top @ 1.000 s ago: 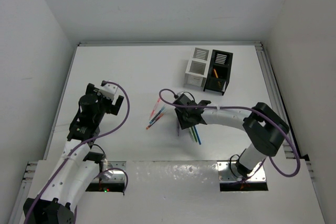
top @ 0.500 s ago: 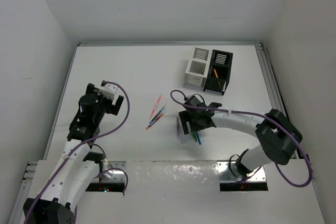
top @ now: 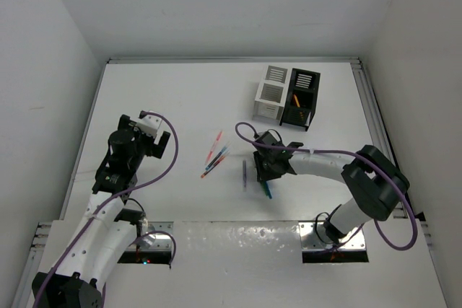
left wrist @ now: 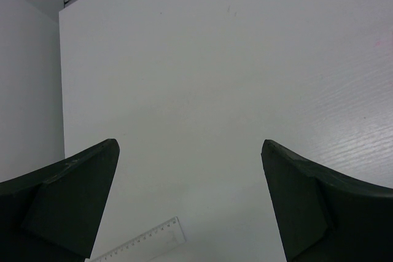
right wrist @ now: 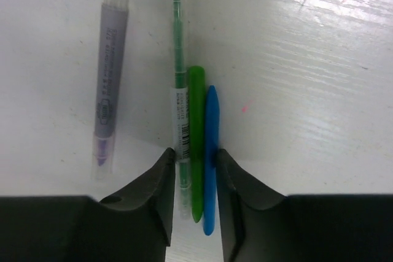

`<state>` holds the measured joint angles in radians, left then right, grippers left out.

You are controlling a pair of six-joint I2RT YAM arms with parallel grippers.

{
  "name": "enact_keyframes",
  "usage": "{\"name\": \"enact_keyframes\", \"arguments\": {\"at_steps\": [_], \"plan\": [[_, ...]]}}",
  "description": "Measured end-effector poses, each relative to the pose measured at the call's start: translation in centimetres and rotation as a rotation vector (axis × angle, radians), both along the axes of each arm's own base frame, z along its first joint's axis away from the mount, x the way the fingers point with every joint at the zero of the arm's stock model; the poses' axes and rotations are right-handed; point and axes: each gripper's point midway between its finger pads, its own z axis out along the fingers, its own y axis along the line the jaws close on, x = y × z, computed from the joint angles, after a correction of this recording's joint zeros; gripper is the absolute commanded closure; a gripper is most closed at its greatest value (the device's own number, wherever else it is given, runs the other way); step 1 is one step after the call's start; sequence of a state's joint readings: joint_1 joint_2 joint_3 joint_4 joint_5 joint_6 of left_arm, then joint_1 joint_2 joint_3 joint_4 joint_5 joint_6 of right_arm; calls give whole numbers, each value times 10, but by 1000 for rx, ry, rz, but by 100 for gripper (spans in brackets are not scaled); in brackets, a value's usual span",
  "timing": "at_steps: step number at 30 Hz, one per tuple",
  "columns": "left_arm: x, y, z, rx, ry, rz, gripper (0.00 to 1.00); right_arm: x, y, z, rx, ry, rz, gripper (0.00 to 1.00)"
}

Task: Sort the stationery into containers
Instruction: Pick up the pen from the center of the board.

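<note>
Grasping step: right gripper (right wrist: 194, 154) pinches green pen (right wrist: 196, 108), blue pen (right wrist: 211, 127) and clear pen (right wrist: 178, 59) together; next, open and let go of them at the table. Left gripper (left wrist: 190, 170) spread wide.

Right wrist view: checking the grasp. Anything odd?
Yes: the right gripper is closed on three pens at once, two green and one blue, packed side by side, rather than one.
</note>
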<state>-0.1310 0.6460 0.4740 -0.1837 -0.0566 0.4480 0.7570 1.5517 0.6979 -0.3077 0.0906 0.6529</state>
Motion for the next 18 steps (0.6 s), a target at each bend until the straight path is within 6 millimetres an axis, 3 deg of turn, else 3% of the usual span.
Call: {"name": "enact_keyframes", "arguments": {"at_steps": [6,12,18], "plan": [[0,0,0,0,0,0,0,3,8,-1,55,-2,-16,91],[0,0,0,0,0,0,0,4,13,0,76,-3,-13,100],[0,0,0,0,0,0,0,4,11,0,65,-5,-7,100]]}}
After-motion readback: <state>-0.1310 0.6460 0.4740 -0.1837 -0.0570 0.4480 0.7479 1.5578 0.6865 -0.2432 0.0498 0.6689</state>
